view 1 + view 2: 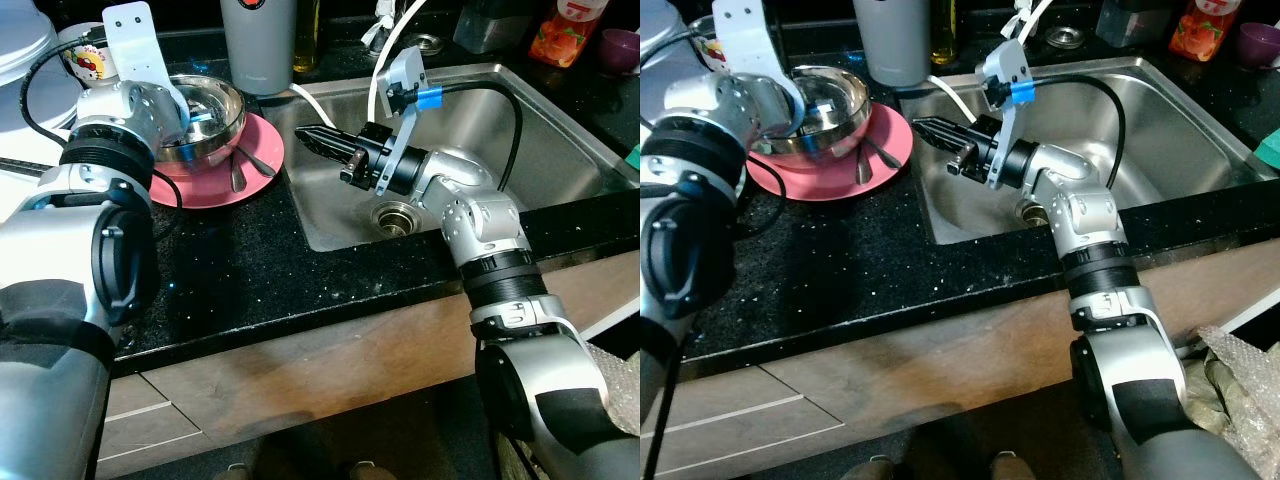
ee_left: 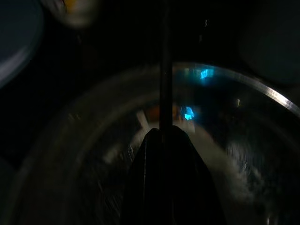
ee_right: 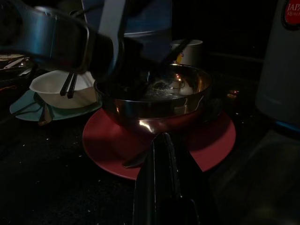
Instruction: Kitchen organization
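Note:
A steel bowl (image 1: 215,105) stands on a pink plate (image 1: 262,152) on the black counter, left of the sink (image 1: 560,130). A spoon (image 1: 240,172) lies on the plate's front rim. My left gripper (image 2: 161,132) reaches over the bowl, its black fingers pressed together. A thin dark line runs on from the tips: a black chopstick held between the fingers. My right gripper (image 1: 305,135) hovers over the sink's left side, shut and empty. It points at the plate, and its tips (image 3: 161,140) stop just short of the rim.
A grey canister (image 1: 258,45) stands right behind the bowl. A white bowl with chopsticks (image 3: 51,86) sits on a teal plate left of the steel bowl. The drain (image 1: 397,217) lies under my right wrist. A juice bottle (image 1: 565,30) and a purple cup (image 1: 620,48) stand behind the sink.

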### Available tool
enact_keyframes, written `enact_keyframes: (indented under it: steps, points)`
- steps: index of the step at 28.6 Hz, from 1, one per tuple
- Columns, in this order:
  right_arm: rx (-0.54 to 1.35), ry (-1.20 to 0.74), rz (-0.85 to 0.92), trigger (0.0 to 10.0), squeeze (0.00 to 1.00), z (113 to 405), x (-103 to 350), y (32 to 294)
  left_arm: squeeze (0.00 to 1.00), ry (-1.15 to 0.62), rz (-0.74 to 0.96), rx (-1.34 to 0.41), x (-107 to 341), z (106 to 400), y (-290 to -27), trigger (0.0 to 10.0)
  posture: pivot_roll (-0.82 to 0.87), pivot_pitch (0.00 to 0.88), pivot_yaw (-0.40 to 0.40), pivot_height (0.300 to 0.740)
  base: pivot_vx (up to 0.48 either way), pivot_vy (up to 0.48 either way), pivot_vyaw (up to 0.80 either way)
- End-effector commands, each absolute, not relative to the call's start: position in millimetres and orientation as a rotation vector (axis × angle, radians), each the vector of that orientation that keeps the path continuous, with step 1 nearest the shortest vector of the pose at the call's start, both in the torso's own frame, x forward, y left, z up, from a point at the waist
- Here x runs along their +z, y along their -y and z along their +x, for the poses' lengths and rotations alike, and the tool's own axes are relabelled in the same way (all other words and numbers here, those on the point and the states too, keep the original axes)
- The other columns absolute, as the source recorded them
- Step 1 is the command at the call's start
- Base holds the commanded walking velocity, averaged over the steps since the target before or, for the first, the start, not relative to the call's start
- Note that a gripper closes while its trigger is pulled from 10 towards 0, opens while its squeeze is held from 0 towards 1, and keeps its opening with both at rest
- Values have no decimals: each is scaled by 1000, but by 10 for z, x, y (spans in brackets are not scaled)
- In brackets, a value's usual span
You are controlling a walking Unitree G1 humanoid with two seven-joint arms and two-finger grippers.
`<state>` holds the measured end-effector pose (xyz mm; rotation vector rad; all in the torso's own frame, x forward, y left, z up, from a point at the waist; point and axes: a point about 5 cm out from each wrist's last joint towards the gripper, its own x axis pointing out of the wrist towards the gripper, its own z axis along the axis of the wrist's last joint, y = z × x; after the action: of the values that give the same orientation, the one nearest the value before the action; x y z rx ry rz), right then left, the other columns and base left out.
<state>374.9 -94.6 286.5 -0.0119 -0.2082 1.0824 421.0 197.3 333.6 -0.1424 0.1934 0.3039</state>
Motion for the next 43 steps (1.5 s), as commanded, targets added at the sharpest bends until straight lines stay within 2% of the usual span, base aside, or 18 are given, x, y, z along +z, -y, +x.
enact_keyframes:
  steps: [1, 9, 12, 15, 16, 18, 20, 21, 22, 23, 24, 25, 26, 27, 32, 33, 34, 43]
  points:
    - [1081, 246, -14, 10000, 0, 3746, 2951, 968, 0, -90, -123, 299, 3610, 4183, -2014, 0, 38, 135, 6, 740, 0, 0, 0]
    - [1075, 267, -9, 10000, 0, 3730, 2984, 997, 0, 116, -120, 16, 4049, 4070, -1979, 627, 41, 117, 6, 740, 0, 0, 0]
    - [1073, 275, -4, 10000, 0, 3719, 3000, 994, 0, 137, -164, -190, 4064, 3981, -1925, 2078, 41, 112, 3, 740, 0, 0, 0]
    - [1072, 282, 1, 10000, 0, 3708, 3010, 993, 0, 142, -216, -332, 4049, 3888, -1878, 2431, 42, 107, 0, 740, 0, 0, 0]
    - [1072, 286, 4, 10000, 0, 3700, 3015, 994, 0, 173, -192, -400, 4033, 3828, -1850, 3529, 44, 106, 0, 740, 0, 0, 0]
    - [1071, 289, 6, 10000, 0, 3694, 3019, 994, 0, 192, -162, -459, 4009, 3774, -1820, 3647, 43, 103, -3, 740, 0, 0, 0]
    - [1069, 297, 14, 10000, 0, 3676, 3028, 994, 0, 191, -49, -583, 3880, 3643, -1748, 2902, 44, 103, 0, 740, 0, 0, 0]
    - [1065, 303, 20, 10000, 0, 3659, 3031, 994, 0, 176, 27, -645, 3742, 3555, -1712, 4039, 45, 103, 0, 740, 0, 0, 0]
    - [1065, 303, 20, 10000, 0, 3659, 3031, 994, 0, 176, 27, -645, 3742, 3555, -1712, 4039, 45, 103, 0, 740, 0, 0, 0]
    - [1062, 308, 25, 10000, 0, 3643, 3031, 995, 0, 169, 113, -692, 3613, 3476, -1677, 5647, 45, 103, -1, 740, 0, 0, 0]
    - [1061, 311, 27, 10000, 0, 3632, 3031, 994, 0, 166, 166, -722, 3531, 3425, -1653, 5647, 46, 105, -1, 740, 0, 0, 0]
    - [1054, 314, 28, 10000, 0, 3618, 3027, 994, 0, 160, 195, -738, 3437, 3388, -1633, 6510, 48, 105, -1, 740, 0, 0, 0]
    - [1054, 314, 28, 10000, 0, 3618, 3027, 994, 0, 160, 195, -738, 3437, 3388, -1633, 6510, 48, 105, -1, 740, 0, 0, 0]
    - [1048, 316, 27, 10000, 0, 3599, 3023, 992, 0, 173, 219, -742, 3380, 3357, -1621, 4549, 49, 106, -1, 740, 0, 0, 0]
    - [1033, 322, 39, 10000, 0, 3518, 3002, 986, 0, 193, 221, -739, 3293, 3259, -1595, 3882, 55, 112, -1, 740, 0, 0, 0]
    - [1028, 320, 41, 10000, 0, 3494, 2991, 989, 0, 191, 218, -741, 3278, 3223, -1589, 1333, 59, 116, 0, 740, 0, 0, 0]
    - [1019, 313, 41, 10000, 0, 3458, 2968, 1003, 0, 191, 224, -748, 3251, 3178, -1578, 0, 59, 116, 0, 740, 0, 0, 0]
    - [873, 244, 46, 10000, 0, 3297, 2761, 1258, 0, 151, 311, -701, 3036, 3181, -1488, 0, 61, 127, 5, 740, 0, 0, 0]
